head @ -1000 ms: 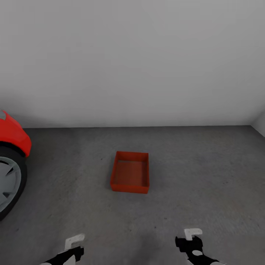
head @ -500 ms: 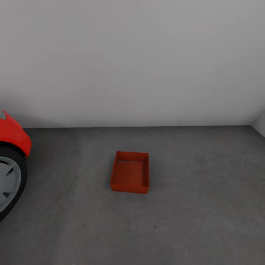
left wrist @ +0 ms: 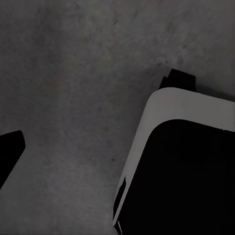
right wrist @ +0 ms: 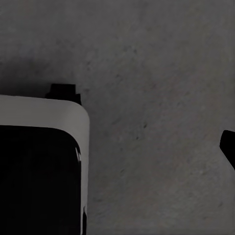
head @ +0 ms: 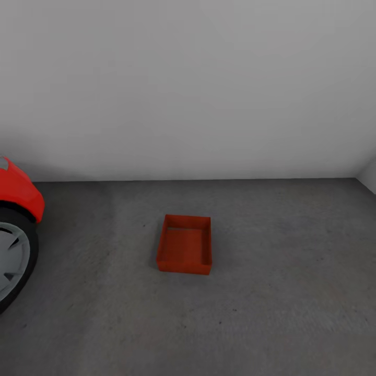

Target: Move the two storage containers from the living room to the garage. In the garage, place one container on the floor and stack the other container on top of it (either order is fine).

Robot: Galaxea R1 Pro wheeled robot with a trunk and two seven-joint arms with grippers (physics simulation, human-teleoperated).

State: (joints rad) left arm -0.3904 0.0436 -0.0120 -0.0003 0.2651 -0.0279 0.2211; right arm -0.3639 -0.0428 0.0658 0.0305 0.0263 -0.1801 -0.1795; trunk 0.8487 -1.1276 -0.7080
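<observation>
Head view: one orange-red rectangular open-top storage container [head: 184, 244] with plain smooth walls sits on the dark grey, rough speckled concrete floor [head: 271, 303] of the garage, near the middle of the picture and well apart from everything else. Its inside is bare, and its four walls stand upright around a flat bottom. Behind it rises one plain white-grey wall [head: 188, 83], smooth and unmarked, meeting the floor in a straight line; a second wall's corner shows at the far right edge. At the left edge stands part of one glossy red car [head: 18, 190], its rounded fender curving over one black rubber tyre [head: 26, 245] with a pale grey spoked rim.

Left wrist view: the same speckled concrete lies below. One bulky rounded body, black with a pale grey border [left wrist: 181, 161], which looks to be part of the robot's base, and one dark pointed tip [left wrist: 10, 152] at the edge. Whether the left gripper's fingers are spread or closed cannot be told.

Right wrist view: concrete again, a like black block edged in pale grey [right wrist: 41, 166], and one small dark tip [right wrist: 228, 147] at the edge. The right gripper's finger spacing cannot be told either.
</observation>
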